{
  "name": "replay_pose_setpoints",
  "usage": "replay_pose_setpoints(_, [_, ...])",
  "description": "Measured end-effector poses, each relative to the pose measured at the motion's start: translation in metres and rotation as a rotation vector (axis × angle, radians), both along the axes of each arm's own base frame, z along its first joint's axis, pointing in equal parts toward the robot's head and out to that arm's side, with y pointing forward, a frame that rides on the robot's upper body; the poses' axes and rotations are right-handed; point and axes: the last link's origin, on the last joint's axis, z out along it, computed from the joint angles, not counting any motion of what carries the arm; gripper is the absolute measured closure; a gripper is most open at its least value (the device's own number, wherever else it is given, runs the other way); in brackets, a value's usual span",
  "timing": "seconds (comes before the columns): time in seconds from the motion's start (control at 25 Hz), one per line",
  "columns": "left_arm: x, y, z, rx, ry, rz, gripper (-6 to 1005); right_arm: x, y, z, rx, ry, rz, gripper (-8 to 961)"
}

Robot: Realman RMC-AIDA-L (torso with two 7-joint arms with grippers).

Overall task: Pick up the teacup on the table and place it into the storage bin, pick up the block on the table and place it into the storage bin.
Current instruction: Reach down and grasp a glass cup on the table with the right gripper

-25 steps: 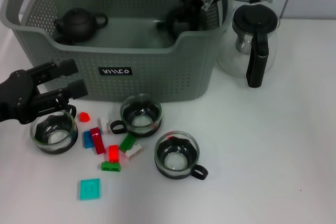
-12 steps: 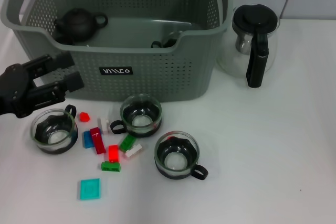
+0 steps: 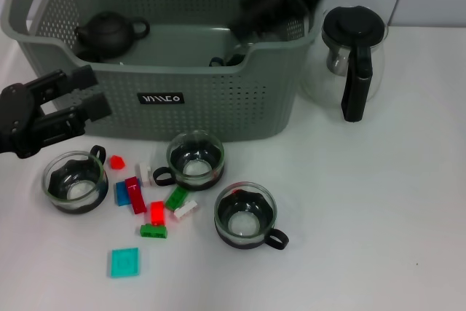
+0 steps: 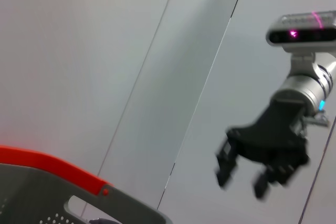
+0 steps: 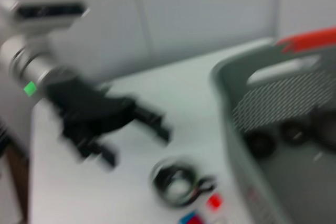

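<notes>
Three glass teacups stand on the white table: one at the left (image 3: 75,182), one in the middle (image 3: 195,159) and one nearer the front (image 3: 246,215). Between them lie several small blocks (image 3: 145,202) in red, blue, green and white, and a flat teal block (image 3: 124,261) lies at the front. The grey-green storage bin (image 3: 218,100) stands behind, holding a dark teapot (image 3: 109,33) and a teacup (image 3: 231,56). My left gripper (image 3: 91,94) hangs open and empty at the bin's front left, above the left teacup. My right gripper (image 3: 273,1) is a blur over the bin's right rear; the left wrist view shows this gripper (image 4: 242,179) open and empty.
A glass coffee pot (image 3: 349,56) with a black lid and handle stands just right of the bin. The right wrist view shows the left teacup (image 5: 176,184), a red block (image 5: 213,201) and the bin's wall (image 5: 262,114). White tabletop stretches to the right and front.
My left gripper has barely moved, still above the left teacup. My right gripper lifted out of the bin, left the view, and now sweeps blurred over the bin's right rear.
</notes>
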Motion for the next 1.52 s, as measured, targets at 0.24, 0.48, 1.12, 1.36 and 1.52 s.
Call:
replay_pose_setpoints(0.24, [0.001,0.001,0.000,-0.001,-0.001,-0.006,206,0.015,-0.019,-0.019,-0.123,-0.145,0.017,477])
replay_pose_setpoints(0.48, [0.001,0.002,0.000,0.001,0.001,-0.005,205,0.031,-0.024,-0.059,-0.091,-0.366,0.058,477])
replay_pose_setpoints(1.12, [0.002,0.002,-0.003,-0.005,-0.014,-0.006,206,0.067,-0.019,-0.122,-0.110,-0.415,0.013,475])
replay_pose_setpoints(1.36, [0.002,0.003,-0.004,-0.005,-0.016,-0.005,206,0.077,-0.019,-0.130,-0.125,-0.415,-0.011,475])
replay_pose_setpoints(1.52, [0.002,0.002,-0.004,-0.006,-0.017,-0.003,205,0.079,-0.022,-0.134,-0.148,-0.406,-0.003,474])
